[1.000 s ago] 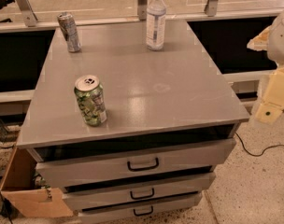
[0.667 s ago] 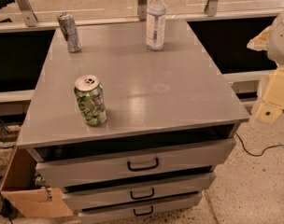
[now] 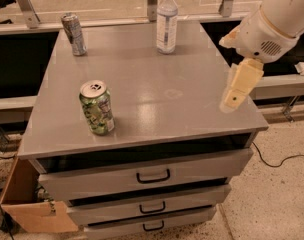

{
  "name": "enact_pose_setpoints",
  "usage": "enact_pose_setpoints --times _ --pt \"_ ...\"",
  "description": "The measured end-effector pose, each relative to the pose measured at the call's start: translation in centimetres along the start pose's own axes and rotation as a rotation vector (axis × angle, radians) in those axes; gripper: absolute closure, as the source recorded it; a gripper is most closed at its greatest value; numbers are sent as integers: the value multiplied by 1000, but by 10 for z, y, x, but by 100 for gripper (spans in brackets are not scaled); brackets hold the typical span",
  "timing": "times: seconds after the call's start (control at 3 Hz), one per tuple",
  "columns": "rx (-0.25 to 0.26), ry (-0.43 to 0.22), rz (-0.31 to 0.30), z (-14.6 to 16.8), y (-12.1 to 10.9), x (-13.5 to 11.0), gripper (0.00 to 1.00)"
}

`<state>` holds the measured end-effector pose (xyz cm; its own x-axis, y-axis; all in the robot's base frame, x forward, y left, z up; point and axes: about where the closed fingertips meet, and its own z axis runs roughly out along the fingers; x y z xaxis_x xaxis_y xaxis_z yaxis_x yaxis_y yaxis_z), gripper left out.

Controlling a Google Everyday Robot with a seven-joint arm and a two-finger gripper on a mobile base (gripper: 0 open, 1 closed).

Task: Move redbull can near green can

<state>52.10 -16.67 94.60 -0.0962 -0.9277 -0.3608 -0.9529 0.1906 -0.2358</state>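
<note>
The redbull can (image 3: 73, 34) stands upright at the far left corner of the grey cabinet top (image 3: 157, 79). The green can (image 3: 97, 108) stands upright near the front left, well apart from the redbull can. My gripper (image 3: 235, 95) hangs from the cream arm at the right, over the cabinet top's right edge. It is far from both cans and holds nothing that I can see.
A clear water bottle (image 3: 167, 20) stands at the far middle of the top. Three drawers (image 3: 152, 174) lie below the top. A cardboard box (image 3: 32, 211) sits on the floor at the left. A black cable (image 3: 284, 160) runs on the floor at the right.
The arm has moved left, from beside the cabinet to over its right edge. The cans and the bottle have not moved.
</note>
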Motion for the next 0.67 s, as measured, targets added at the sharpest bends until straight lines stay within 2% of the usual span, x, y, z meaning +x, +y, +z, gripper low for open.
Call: enact_pose_setpoints --times 0.33,0.67 --pt "-39 -137 -73 60 -36 -66 0" --pt "-39 -138 -74 60 -36 -66 0"
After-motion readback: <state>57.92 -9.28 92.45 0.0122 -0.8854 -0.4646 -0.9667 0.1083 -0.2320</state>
